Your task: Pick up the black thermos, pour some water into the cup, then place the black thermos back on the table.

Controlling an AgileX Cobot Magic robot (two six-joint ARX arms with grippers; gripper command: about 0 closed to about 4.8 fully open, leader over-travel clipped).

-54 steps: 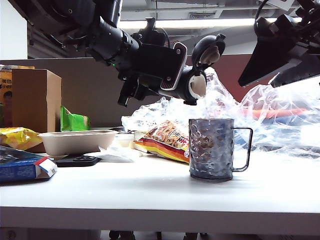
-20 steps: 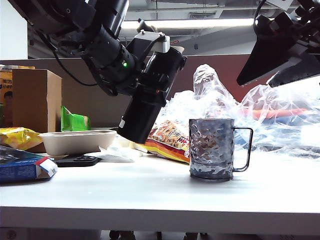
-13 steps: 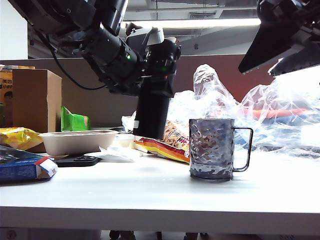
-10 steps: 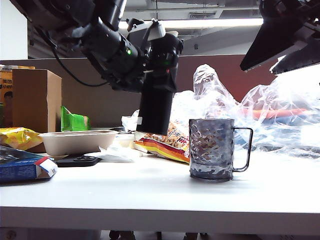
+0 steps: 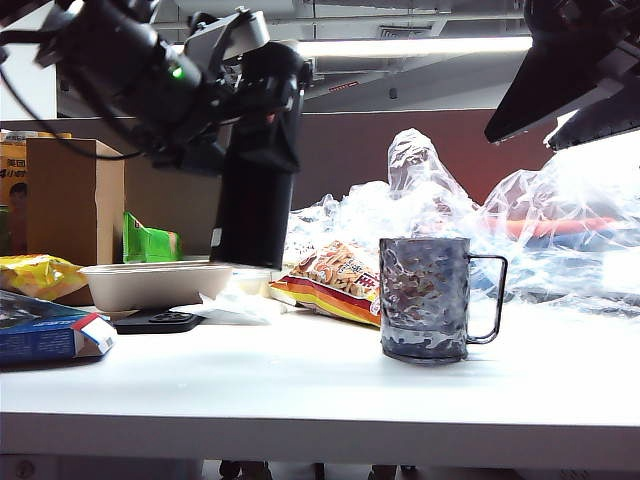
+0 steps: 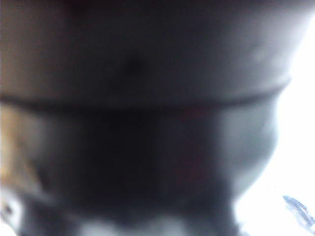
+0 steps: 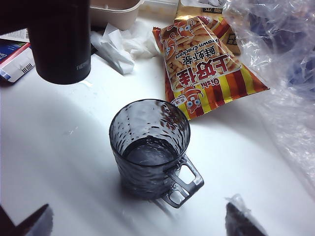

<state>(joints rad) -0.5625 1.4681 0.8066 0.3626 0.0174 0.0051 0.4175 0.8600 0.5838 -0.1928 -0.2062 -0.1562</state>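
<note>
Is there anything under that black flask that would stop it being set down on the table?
Nothing visible. The left gripper holds the black thermos upright above bare white table, between the beige tray and the cup. The right gripper hovers open near the cup.

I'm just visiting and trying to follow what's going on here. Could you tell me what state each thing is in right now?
black thermos: upright, held in the air, off the table.
cup: standing upright on the table, some water inside.
left gripper: clamped on the thermos's upper part.
right gripper: open, empty, above the cup.
snack bag: lying flat behind the cup.
</note>
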